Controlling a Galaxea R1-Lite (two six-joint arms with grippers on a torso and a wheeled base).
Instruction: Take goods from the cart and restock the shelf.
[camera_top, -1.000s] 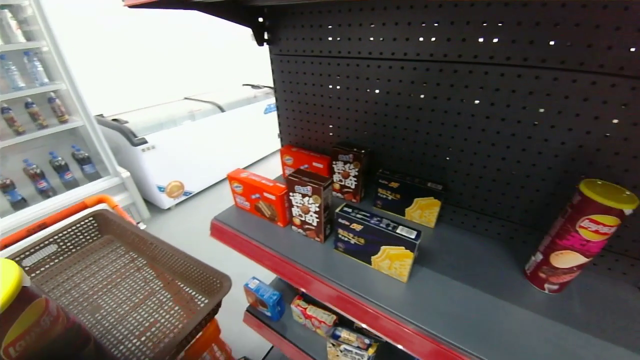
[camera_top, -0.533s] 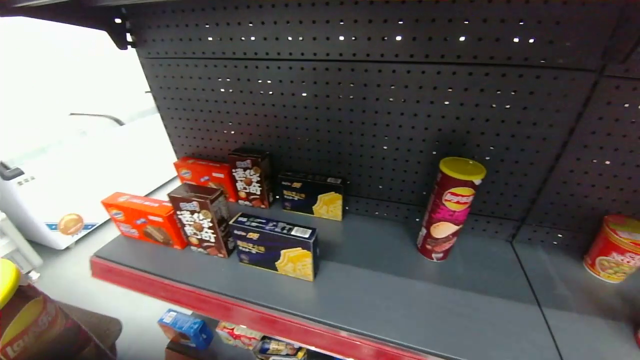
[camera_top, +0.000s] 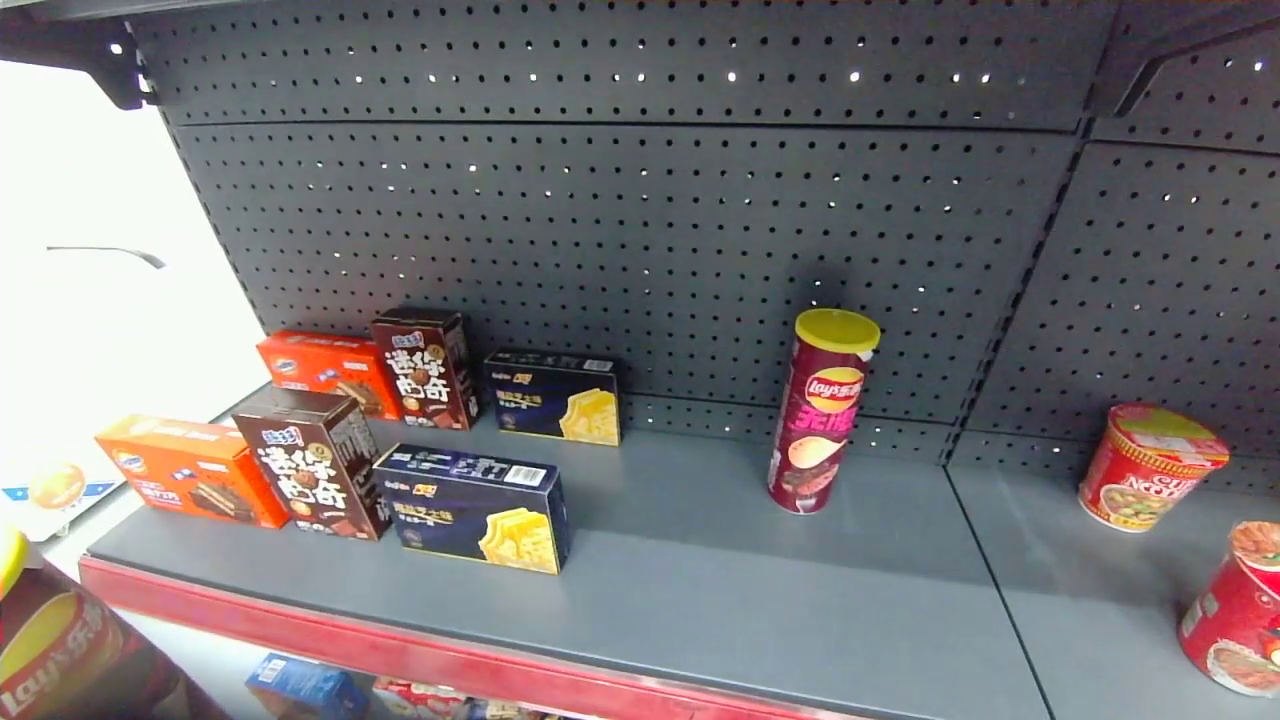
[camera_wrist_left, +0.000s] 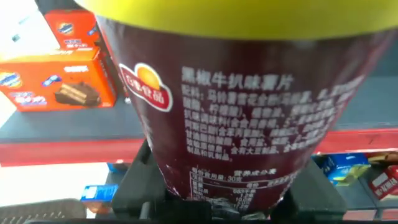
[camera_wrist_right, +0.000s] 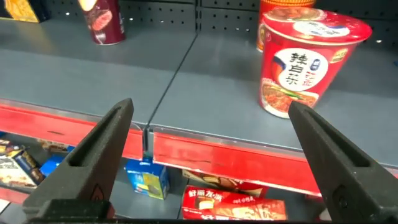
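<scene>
1. At the robot's lower left, the left gripper (camera_wrist_left: 221, 199) is clamped round the base of a can (camera_wrist_left: 242, 112) of crisps. The can is dark red with a yellow lid uppermost, and the black jaws press on either side of it.
2. That can sits in front of the shelf (camera_top: 760, 600), off the left end of its red lip and not yet over the deck.
3. Farther right, the right gripper (camera_wrist_right: 211, 165) hangs with its jaws spread wide and nothing between them. It is just off the red lip, near the cups (camera_wrist_right: 305, 62) of noodles standing on the deck.
4. The step in hand, as I judge it, is the carry from cart to shelf, with the placing not yet begun.
5. A twin can (camera_top: 818, 410) stands upright close to the back panel, with bare deck all round it. Boxes (camera_top: 470, 505) stand in two rows well to its left, and the cups stand to its right.
6. The next move probably calls for lifting the can over the lip and carrying it rightward and inward to the bare deck beside the twin can. A tall, narrow can tips easily, so its base should land flat before the jaws part.
</scene>
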